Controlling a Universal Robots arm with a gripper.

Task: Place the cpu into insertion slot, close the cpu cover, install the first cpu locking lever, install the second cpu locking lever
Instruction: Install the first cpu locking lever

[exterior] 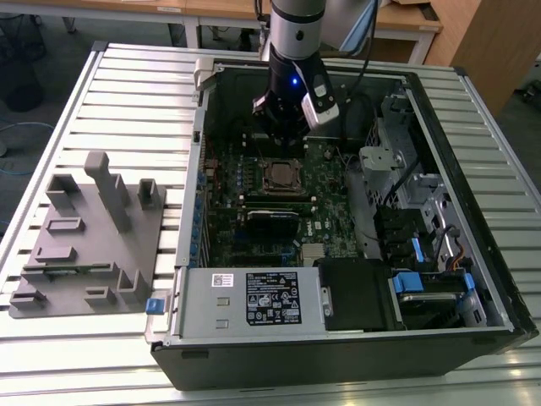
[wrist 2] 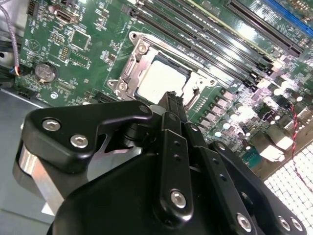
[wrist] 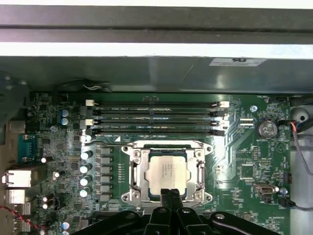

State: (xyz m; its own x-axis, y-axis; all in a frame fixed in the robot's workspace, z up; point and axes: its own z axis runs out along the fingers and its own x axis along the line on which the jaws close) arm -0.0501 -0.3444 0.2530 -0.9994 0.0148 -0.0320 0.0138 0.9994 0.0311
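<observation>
Gripper (wrist: pixel 169 193) closed, fingertips pressed together, nothing seen between them, low over the socket edge | cpu (wrist: pixel 166 172) seated in insertion slot (wrist: pixel 208 197), faint print on its lid | cpu cover (wrist: pixel 166 145) down, framing it | black printed label (exterior: pixel 273 298) on the power supply, small barcode sticker (exterior: pixel 222 280) beside it | open case on slatted bench (exterior: pixel 127 85)

matt metal cpu (wrist: pixel 166 171), shiny metal cpu cover (wrist: pixel 133 171), glossy green circuit board (wrist: pixel 243 152).
</observation>
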